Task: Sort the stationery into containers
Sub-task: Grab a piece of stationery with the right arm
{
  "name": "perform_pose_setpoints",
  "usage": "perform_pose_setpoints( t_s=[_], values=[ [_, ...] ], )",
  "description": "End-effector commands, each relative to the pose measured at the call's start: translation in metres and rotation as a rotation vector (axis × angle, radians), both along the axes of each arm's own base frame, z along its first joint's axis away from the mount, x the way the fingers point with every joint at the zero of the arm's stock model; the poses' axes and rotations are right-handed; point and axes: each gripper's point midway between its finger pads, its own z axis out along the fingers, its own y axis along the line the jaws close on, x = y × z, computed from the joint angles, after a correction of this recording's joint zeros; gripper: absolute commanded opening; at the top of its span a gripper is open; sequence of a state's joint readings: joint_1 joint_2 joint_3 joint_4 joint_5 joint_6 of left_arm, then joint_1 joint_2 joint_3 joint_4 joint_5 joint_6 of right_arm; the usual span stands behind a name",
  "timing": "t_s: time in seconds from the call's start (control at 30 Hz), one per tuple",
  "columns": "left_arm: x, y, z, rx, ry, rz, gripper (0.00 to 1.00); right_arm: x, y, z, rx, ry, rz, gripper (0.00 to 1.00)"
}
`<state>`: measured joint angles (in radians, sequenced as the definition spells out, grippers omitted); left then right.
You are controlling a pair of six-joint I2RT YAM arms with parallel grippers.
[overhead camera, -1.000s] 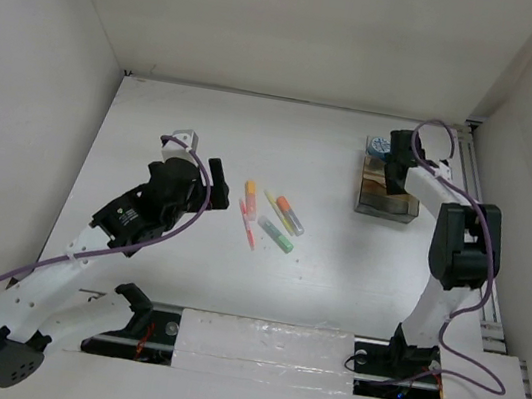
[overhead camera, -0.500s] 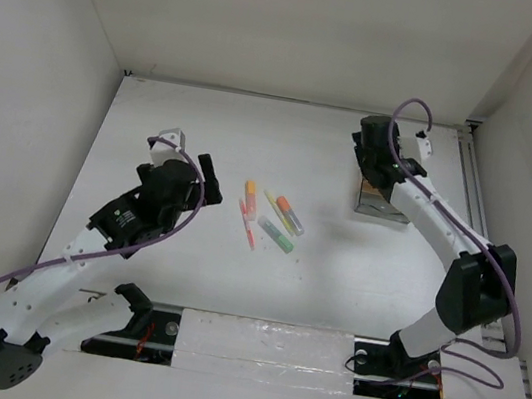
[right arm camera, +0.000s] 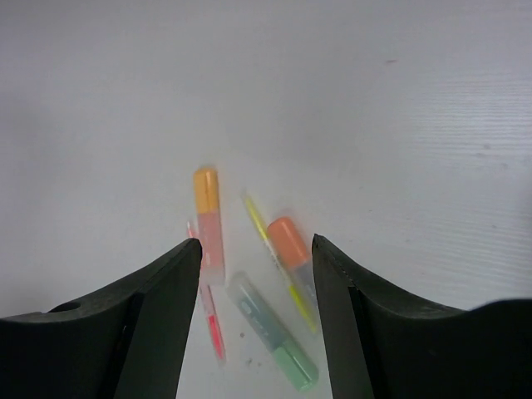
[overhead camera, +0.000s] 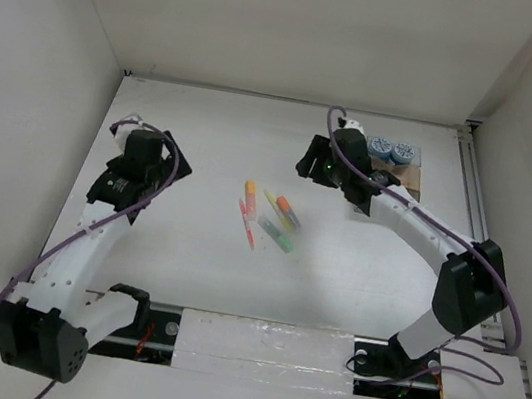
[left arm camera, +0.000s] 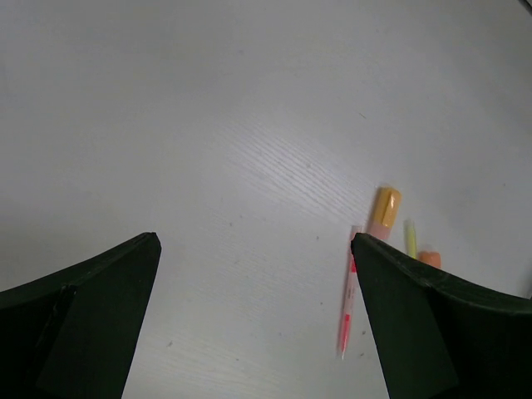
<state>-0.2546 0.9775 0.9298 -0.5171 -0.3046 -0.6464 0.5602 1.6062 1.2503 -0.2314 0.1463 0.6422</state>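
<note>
Pens and markers (overhead camera: 269, 216): loose cluster, middle of the table (overhead camera: 218, 121), near-left of the organizer box (overhead camera: 409, 180).
Tubs (overhead camera: 380, 148): two, seemingly seated at the box's far end; arm partly blocks.
Handling: likely light, stiff, smooth barrels; apt to roll.
Hold: across mid-barrel; orange-capped marker (right arm camera: 206, 223) at cluster's far-left.
Left jaws: wide open, empty, over the table's left side.
Right jaws: parted, empty, above the cluster.

White table (overhead camera: 210, 135) with loose pens and a box

Mid-table we see five pieces lying close together: an orange-capped marker (right arm camera: 207, 223), a thin pink pen (right arm camera: 209, 316) just beside it, a slim yellow pen (right arm camera: 274, 258), an orange marker (right arm camera: 291, 245) and a green-capped marker (right arm camera: 270, 332). Well apart, at the far right, stands what seems to be the organizer box (overhead camera: 411, 183), mostly hidden.
</note>
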Motion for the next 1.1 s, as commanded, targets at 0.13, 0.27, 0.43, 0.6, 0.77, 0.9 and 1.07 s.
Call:
perform_pose_setpoints(
  t_s=[0.13, 0.27, 0.43, 0.6, 0.77, 0.9, 1.07],
  values=[
    [0.016, 0.031, 0.006, -0.07, -0.044, 0.023, 0.99, -0.037, 0.098, 0.005, -0.207, -0.095, 0.474, 0.52],
    [0.007, 0.041, 0.02, -0.041, -0.099, 0.064, 0.99, -0.025, 0.105, -0.016, -0.343, -0.058, 0.488, 0.45],
    [0.005, 0.04, 0.022, -0.041, -0.115, 0.051, 0.99, -0.015, 0.113, -0.031, -0.434, -0.015, 0.522, 0.45],
    [0.007, 0.034, 0.016, -0.052, -0.091, 0.019, 0.99, -0.005, 0.107, -0.047, -0.48, 0.007, 0.5, 0.46],
    [0.009, 0.031, 0.018, -0.056, -0.098, -0.003, 0.99, 0.006, 0.103, -0.069, -0.496, 0.053, 0.514, 0.46],
    [0.008, 0.029, 0.018, -0.054, -0.096, -0.016, 0.99, 0.008, 0.107, -0.079, -0.503, 0.063, 0.532, 0.45],
    [0.009, 0.028, 0.022, -0.061, -0.114, -0.025, 0.99, 0.01, 0.103, -0.11, -0.529, 0.112, 0.547, 0.42]
  ],
)
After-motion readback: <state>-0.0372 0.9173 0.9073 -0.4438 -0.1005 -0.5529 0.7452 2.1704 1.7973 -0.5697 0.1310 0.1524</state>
